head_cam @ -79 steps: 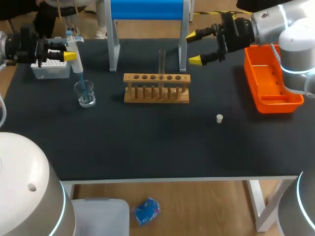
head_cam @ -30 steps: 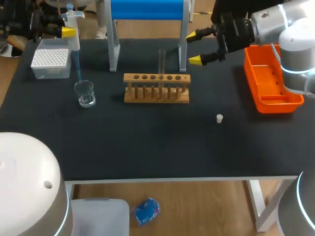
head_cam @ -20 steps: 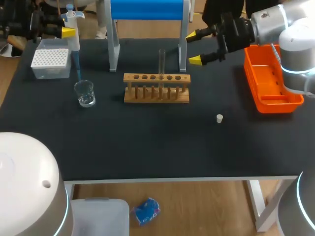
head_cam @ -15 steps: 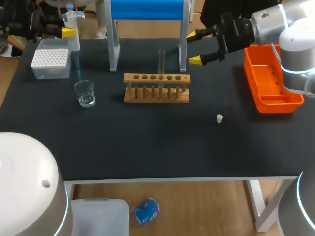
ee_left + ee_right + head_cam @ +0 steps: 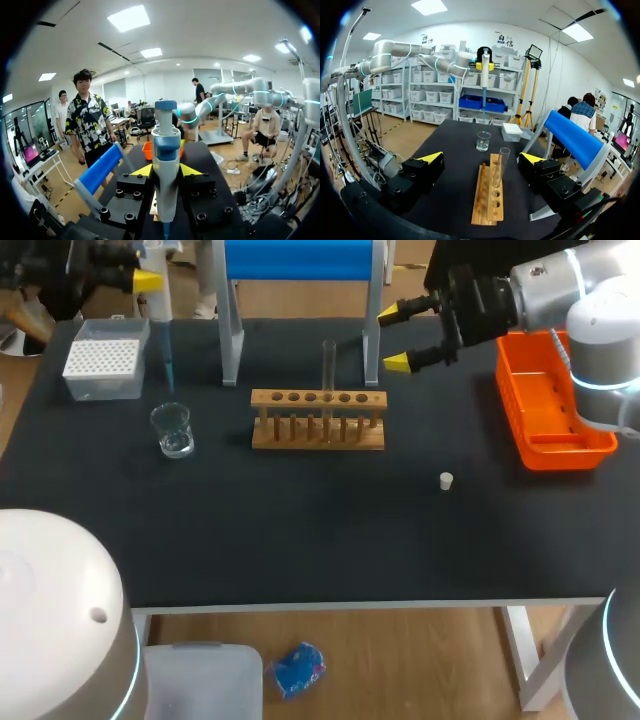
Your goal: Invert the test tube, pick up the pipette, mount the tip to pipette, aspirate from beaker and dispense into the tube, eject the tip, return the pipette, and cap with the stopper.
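Observation:
My left gripper (image 5: 140, 280) is shut on the white and blue pipette (image 5: 160, 315), high over the table's back left; its blue tip (image 5: 168, 360) hangs above and behind the glass beaker (image 5: 173, 430). The left wrist view shows the pipette (image 5: 166, 165) upright between both yellow-tipped fingers (image 5: 144, 171). A clear test tube (image 5: 328, 368) stands upright in the wooden rack (image 5: 318, 420). My right gripper (image 5: 405, 335) stands open behind the rack's right end, holding nothing; ahead of it I see the tube (image 5: 502, 162), rack (image 5: 489, 195) and beaker (image 5: 483, 141). A small white stopper (image 5: 446, 480) lies on the mat.
A white tip box (image 5: 103, 360) sits at the back left beside the beaker. An orange bin (image 5: 550, 405) stands at the right edge under my right arm. A blue-topped stand with grey legs (image 5: 230, 340) rises behind the rack.
My left arm has lifted the pipette higher, so its tip now hangs well clear above the beaker. The right arm has kept still.

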`<state>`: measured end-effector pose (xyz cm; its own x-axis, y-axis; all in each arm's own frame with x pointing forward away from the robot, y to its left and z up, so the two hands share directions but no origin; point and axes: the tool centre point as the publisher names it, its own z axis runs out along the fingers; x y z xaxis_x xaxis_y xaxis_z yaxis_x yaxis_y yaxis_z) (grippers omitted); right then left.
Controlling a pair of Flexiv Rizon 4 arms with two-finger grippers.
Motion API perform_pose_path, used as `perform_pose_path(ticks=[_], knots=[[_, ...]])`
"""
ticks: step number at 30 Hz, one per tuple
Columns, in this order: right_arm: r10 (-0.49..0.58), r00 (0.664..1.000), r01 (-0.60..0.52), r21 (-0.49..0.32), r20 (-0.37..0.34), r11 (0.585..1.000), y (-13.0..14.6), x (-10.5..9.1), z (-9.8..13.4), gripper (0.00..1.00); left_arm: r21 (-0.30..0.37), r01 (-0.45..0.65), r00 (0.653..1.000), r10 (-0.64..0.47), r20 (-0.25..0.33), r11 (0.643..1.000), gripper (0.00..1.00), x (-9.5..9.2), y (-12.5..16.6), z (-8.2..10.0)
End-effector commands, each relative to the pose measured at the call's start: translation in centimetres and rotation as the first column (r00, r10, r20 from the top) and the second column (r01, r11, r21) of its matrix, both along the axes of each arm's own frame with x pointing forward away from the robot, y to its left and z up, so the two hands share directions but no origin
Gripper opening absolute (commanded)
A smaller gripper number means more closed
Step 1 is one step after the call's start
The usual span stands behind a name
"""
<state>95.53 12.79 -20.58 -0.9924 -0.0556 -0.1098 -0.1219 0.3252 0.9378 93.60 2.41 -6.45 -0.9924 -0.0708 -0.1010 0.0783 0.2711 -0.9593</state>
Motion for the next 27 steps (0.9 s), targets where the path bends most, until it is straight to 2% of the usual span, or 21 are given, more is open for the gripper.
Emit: perform_pose_path(ticks=[1,8,19,27], knots=[[0.0,1.0,0.0,-0.001,0.001,1.0,-0.1,-0.1,0.0,1.0,0.022,0.006,1.0,-0.006,-0.01,1.0,0.0,0.1,-2.5,2.5],[0.0,1.0,0.0,-0.001,0.001,1.0,-0.1,-0.1,0.0,1.0,-0.014,0.064,0.998,-0.064,-0.009,0.998,0.0,1.2,-7.0,4.8],[0.0,1.0,0.0,-0.001,0.001,1.0,-0.1,-0.1,0.0,1.0,-0.049,0.14,0.99,-0.14,-0.001,0.989,0.0,2.6,-12.4,5.9],[0.0,1.0,0.0,-0.001,0.001,1.0,-0.1,-0.1,0.0,1.0,-0.049,0.146,0.989,-0.146,0.0,0.988,0.0,2.6,-12.8,6.0]])
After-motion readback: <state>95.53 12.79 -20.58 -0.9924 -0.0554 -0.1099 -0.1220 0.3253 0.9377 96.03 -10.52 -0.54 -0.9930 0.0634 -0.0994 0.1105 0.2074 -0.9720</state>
